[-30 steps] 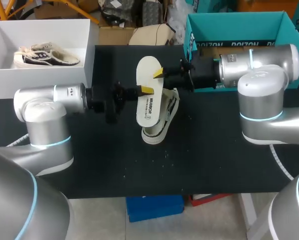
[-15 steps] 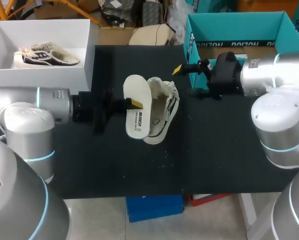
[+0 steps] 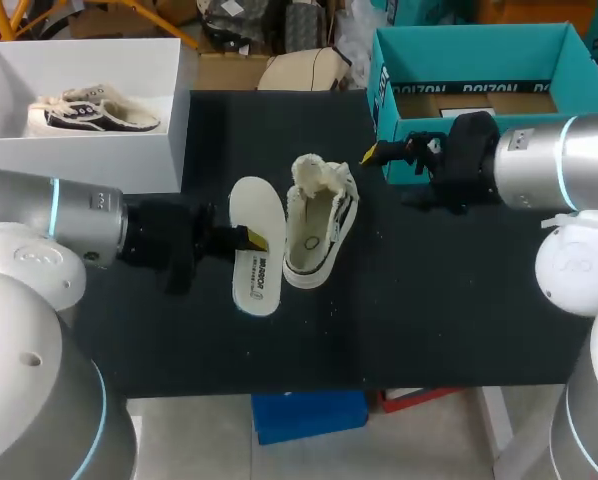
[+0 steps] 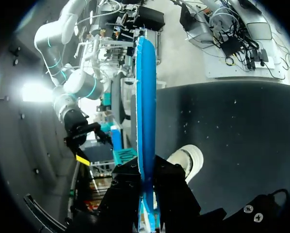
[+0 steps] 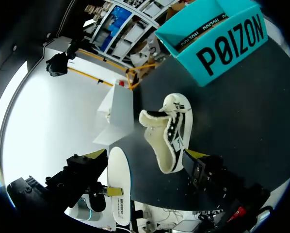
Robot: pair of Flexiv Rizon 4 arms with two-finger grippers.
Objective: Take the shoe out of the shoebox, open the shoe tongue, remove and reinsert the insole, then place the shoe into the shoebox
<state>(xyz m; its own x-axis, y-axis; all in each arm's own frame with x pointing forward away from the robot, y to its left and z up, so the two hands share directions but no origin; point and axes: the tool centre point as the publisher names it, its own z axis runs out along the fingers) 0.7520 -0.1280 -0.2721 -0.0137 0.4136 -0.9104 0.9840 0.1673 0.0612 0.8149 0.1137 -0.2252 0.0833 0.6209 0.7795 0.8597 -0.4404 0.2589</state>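
The white insole (image 3: 254, 250) hangs flat over the black table, just left of the shoe, with my left gripper (image 3: 250, 238) shut on its edge. In the left wrist view the insole (image 4: 146, 97) shows edge-on with its blue underside, clamped in the left gripper (image 4: 146, 194). The cream low-top shoe (image 3: 320, 222) stands upright mid-table, tongue pulled open; it also shows as the shoe (image 5: 167, 130). My right gripper (image 3: 371, 153) is open and empty, right of the shoe beside the teal shoebox (image 3: 479, 45). From the right wrist, the right gripper (image 5: 145, 165) spans wide before the shoe and insole (image 5: 118, 187).
A white box (image 3: 179, 110) at the back left holds another shoe (image 3: 89, 112). The teal shoebox stands open at the back right. Bare black table (image 3: 429, 300) lies in front of and to the right of the shoe.
My right gripper let go of the insole, opened, and drew back right toward the teal box. My left gripper carried the insole left, off the shoe to its left side.
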